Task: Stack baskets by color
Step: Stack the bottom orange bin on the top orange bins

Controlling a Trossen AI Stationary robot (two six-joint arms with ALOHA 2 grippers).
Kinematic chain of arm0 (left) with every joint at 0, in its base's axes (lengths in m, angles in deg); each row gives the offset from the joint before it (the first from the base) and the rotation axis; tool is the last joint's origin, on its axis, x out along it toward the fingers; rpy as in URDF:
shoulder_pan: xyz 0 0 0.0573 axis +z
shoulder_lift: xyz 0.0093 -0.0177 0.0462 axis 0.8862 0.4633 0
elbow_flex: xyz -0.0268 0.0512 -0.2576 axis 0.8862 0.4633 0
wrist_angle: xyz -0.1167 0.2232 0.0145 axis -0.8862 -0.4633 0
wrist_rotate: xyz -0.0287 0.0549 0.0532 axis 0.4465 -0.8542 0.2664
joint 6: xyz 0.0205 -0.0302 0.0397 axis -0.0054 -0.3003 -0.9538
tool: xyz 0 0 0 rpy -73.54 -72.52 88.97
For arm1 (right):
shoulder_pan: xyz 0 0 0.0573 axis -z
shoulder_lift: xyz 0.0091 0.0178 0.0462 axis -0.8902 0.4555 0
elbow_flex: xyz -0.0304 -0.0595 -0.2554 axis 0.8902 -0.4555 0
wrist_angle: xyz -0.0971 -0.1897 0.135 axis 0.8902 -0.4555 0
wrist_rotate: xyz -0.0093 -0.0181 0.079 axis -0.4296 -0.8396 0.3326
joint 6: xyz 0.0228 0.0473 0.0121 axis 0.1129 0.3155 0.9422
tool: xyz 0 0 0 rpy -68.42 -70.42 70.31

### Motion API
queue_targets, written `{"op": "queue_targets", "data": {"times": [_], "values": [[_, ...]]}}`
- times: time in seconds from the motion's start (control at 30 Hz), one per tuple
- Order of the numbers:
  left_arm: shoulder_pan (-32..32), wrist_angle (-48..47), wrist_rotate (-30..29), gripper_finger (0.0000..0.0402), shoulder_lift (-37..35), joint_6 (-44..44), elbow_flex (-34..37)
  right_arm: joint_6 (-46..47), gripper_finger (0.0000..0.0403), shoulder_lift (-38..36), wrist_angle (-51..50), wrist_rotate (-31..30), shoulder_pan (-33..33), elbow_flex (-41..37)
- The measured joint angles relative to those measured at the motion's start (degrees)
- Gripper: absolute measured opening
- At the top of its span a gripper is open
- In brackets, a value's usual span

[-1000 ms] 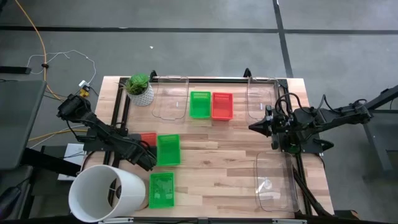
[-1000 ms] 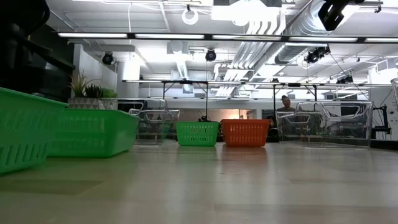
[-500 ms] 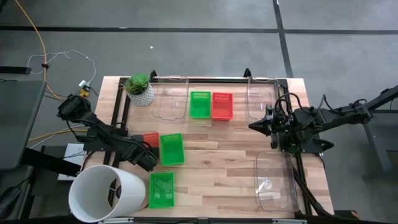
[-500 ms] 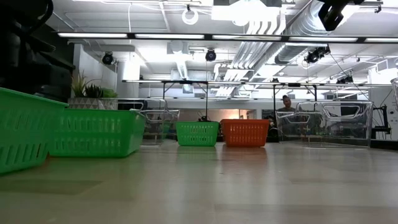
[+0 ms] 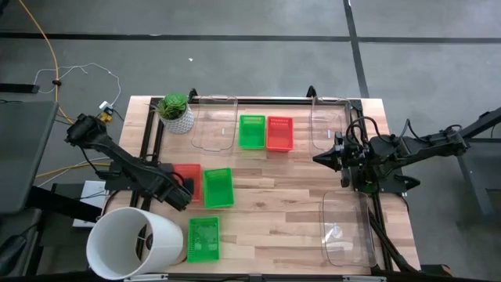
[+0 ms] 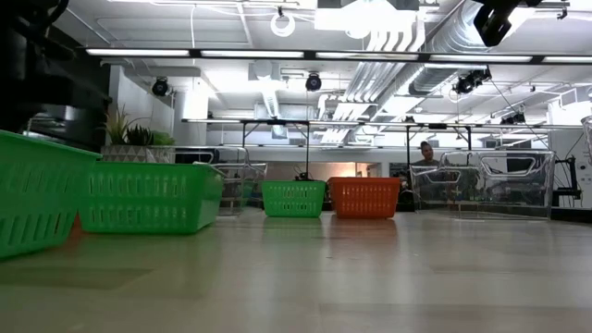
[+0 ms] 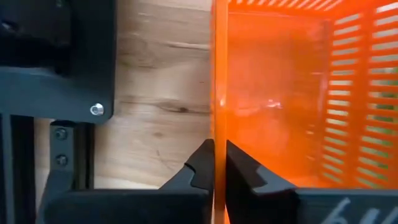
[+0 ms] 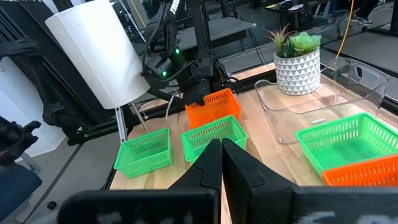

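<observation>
Green basket touches the red basket left fingers pinch.

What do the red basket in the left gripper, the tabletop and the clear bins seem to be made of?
Red basket, pinched at its wall by the shut left gripper: glossy, slightly see-through moulded plastic, going by its slotted sides. Tabletop: pale wood planks, probably sealed, showing grain and seams. Clear bins: transparent hard plastic, likely; the table shows through them.

Green baskets and red baskets (slotted sides) on a pale wood-grain table.
</observation>
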Motion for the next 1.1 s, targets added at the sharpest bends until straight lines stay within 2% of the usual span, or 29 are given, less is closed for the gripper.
{"op": "queue_targets", "data": {"times": [0.17, 0.4, 0.5, 0.6, 0.73, 0.83, 0.97, 1.1], "values": [[0.0, -5.6, -1.2, 0.0002, -6.7, -1.6, -2.3, 0.2, 0.0000, 0.0, 0.0, 0.0, 0.0, 0.0], [0.0, -18.5, -6.8, 0.0001, -15.3, -7.8, -12.5, 0.2, 0.0000, 0.0, 0.1, 0.0, 0.0, 0.0], [0.0, -19.0, -13.2, 0.0000, -17.5, -10.9, -17.3, 0.5, 0.0000, 0.0, 0.1, 0.0, 0.0, 0.0], [0.4, -16.7, -23.3, 0.0000, -18.0, -15.4, -21.5, 1.3, 0.0000, 0.0, 0.9, 0.0, 0.0, 0.0], [3.4, -3.2, -34.2, 0.0000, -18.0, -32.4, -24.4, 1.3, 0.0000, 0.6, 5.9, 0.0, 0.0, 0.0], [7.3, 11.7, -36.6, 0.0000, -17.9, -51.7, -24.4, 0.8, 0.0000, 1.8, 10.8, -0.5, 0.0, 0.0], [14.6, 28.9, -32.4, 0.0000, -16.8, -74.7, -24.4, -0.1, 0.0000, 3.7, 15.1, -0.9, 0.0, 0.0], [23.1, 42.5, -20.9, 0.0000, -14.6, -93.1, -24.4, 0.2, 0.0000, 5.6, 18.1, -0.8, 0.0, 0.0]]}}
